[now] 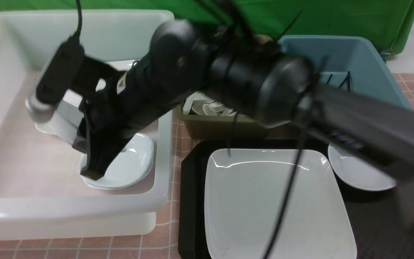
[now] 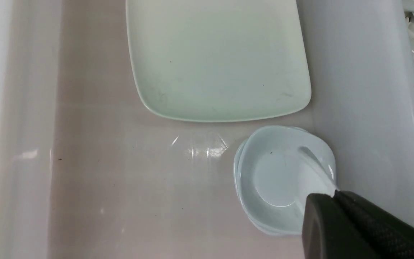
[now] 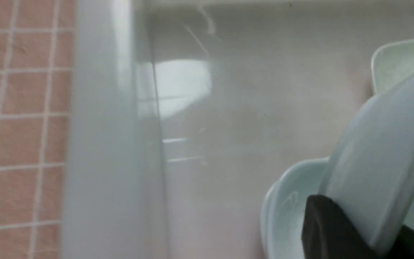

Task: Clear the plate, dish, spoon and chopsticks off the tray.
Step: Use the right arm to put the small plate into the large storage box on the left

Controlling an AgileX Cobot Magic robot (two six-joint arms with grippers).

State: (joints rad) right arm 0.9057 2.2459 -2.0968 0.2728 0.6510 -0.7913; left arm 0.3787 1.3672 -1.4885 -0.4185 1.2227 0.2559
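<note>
The plate [image 1: 279, 205] fills the middle of the tray [image 1: 191, 201]. Over the white tub [image 1: 70, 212], the right gripper [image 3: 368, 230] pinches a dish [image 3: 383, 151] by its rim, tilted above the stacked dishes [image 3: 286, 208] near the tub's right wall. It should level the dish, centre it and lower it before letting go. The left gripper [image 2: 335, 192] is pressed shut, apparently on nothing. A second dish [image 1: 354, 172] sits at the tray's far right corner, half hidden by the right arm [image 1: 228, 72]. No spoon or chopsticks show on the tray.

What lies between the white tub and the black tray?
Only a bare strip of pink checked cloth parts the white tub and tray; front view shows it.
</note>
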